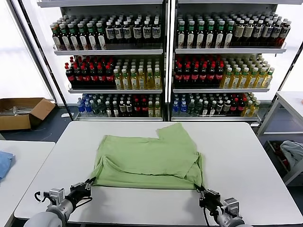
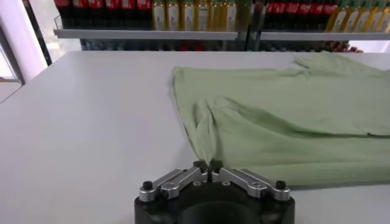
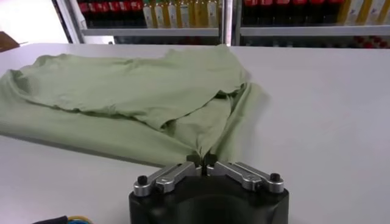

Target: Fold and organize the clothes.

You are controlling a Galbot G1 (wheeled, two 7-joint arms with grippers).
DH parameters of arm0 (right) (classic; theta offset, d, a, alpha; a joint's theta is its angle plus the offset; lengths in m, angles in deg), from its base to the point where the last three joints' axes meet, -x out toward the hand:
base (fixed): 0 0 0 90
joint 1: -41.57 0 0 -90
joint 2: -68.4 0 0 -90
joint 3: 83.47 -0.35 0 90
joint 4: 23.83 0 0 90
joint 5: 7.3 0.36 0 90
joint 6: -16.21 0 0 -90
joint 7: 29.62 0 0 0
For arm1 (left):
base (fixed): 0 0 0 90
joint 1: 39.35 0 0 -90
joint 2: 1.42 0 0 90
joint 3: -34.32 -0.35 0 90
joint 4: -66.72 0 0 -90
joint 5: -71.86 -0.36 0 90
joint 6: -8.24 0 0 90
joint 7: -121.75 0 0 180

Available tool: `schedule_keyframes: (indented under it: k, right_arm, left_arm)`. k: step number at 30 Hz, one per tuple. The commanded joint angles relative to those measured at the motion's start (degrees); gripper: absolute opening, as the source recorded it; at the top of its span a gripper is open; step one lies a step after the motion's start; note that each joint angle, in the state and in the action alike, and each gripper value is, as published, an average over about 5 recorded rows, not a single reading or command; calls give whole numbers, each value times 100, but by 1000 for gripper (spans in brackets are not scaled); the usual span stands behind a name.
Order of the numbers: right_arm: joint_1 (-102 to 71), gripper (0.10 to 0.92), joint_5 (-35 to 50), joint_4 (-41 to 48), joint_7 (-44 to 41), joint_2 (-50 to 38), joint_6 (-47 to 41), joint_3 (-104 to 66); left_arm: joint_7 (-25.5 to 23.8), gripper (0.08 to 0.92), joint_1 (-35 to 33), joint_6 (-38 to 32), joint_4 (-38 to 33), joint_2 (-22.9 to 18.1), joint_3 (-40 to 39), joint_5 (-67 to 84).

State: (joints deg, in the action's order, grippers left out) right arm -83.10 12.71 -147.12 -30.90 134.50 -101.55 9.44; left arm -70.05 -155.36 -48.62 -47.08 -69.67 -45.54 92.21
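A light green polo shirt (image 1: 149,158) lies partly folded at the middle of the white table (image 1: 246,156), its near hem corners pinched by the left gripper (image 2: 209,165) and the right gripper (image 3: 202,161), both clamped on the fabric. The cloth looks light, limp and prone to sagging, so corner holds seem best. Collar, buttons and chest print are hidden in the folds; the arms are cut off.

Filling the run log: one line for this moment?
left gripper: shut on shirt near corner | right gripper: shut on other near corner | shirt: on table
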Motion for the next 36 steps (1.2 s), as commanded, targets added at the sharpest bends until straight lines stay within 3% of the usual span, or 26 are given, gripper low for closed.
schedule_keyframes:
  k: [1,9,18,24,29,36]
  right_arm:
    - [-858,123,-368,-553,-46,157,98,-81]
    - [-1498,123,-524,-1122,-42,114,222,-274]
    - [-1499,132,-558,-1053,-49,111,251,-292]
    - [-1247,275,-125,-1022,-152,28,188,-400]
    - [-639,423,561,-975,-167,-114,162,-698]
    - [754,613,1237,-418,-271,-497,129,-710]
  left_arm:
    - [-12,88,-709,-8,-716,-75,108,-273]
    - [-62,88,-1532,-7,-1268,-312,399,-418]
    - [-107,88,-1962,-6,-1453,-470,603,-399]
    - [-50,153,-1847,-8,-1536,-521,685,-365]
    - [-27,300,-1561,-6,-1557,-397,936,-74]
    - [-118,499,-596,-40,-1001,-122,1085,598]
